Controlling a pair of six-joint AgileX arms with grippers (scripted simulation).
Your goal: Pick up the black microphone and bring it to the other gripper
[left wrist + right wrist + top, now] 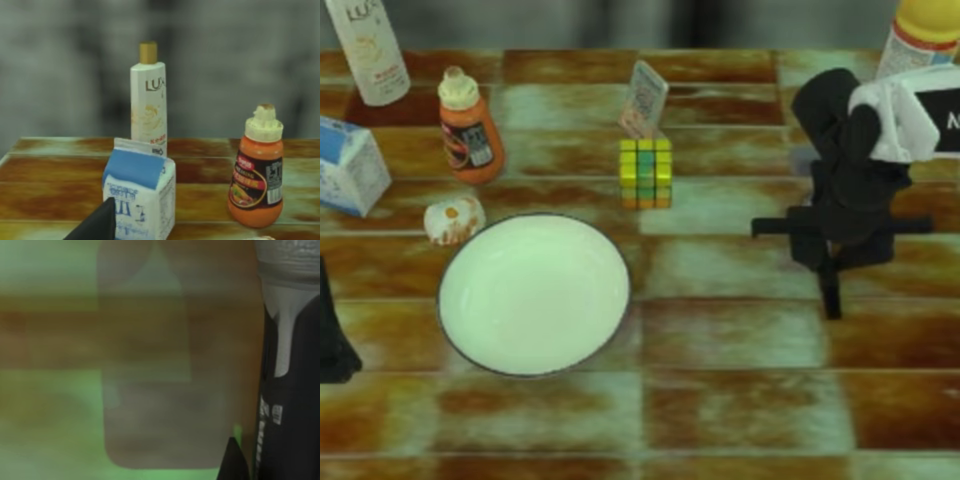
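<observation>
The black microphone (830, 290) lies at the table's right, its handle sticking out toward the front edge from under my right gripper (835, 235). In the right wrist view the black microphone (290, 390) fills one side, grey mesh head (292, 260) up. One black fingertip (232, 462) stands just beside the handle with a thin gap showing; the gripper is open and low over the table. The other gripper, my left gripper (332, 340), is parked at the left edge. Only one of its fingers (97, 222) shows, and it holds nothing.
A white bowl (442, 300) sits front left of centre. Behind it are a colour cube (646, 172), an orange sauce bottle (470, 125), a blue-white carton (350, 165), a white lotion bottle (370, 45), a small round bun (454, 218), a tilted card (643, 100) and a yellow-capped bottle (920, 35).
</observation>
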